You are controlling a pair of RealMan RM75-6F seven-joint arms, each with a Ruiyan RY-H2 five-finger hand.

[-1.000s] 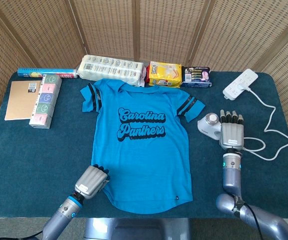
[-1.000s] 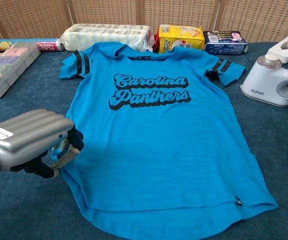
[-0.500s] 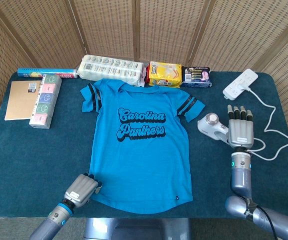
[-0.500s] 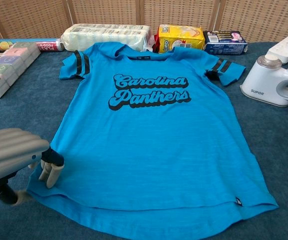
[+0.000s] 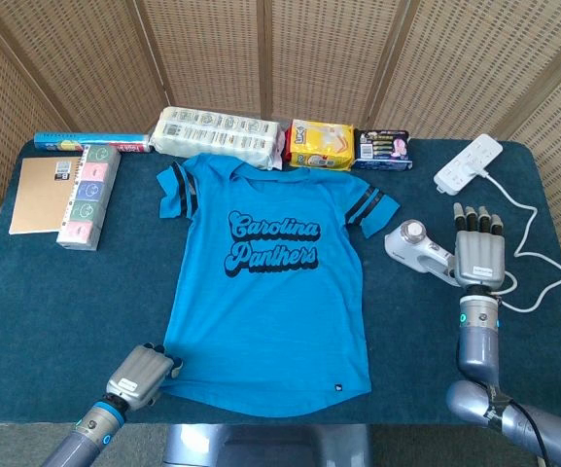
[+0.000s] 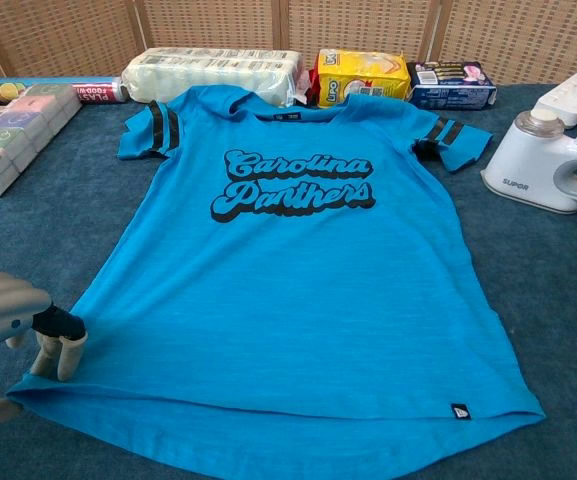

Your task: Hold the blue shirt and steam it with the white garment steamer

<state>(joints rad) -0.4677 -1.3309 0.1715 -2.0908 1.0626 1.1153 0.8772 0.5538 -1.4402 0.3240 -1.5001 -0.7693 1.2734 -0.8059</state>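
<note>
Blue shirt lies flat, print side up, on the dark blue table; the left hand is partly open at its lower left hem corner, fingers curled down onto the fabric edge at the near table edge. White garment steamer sits on the table just right of the shirt's sleeve, its cable running to a power strip. Right hand hovers just beside the steamer's handle end with fingers straight and slightly spread, holding nothing; contact with the steamer cannot be told.
</note>
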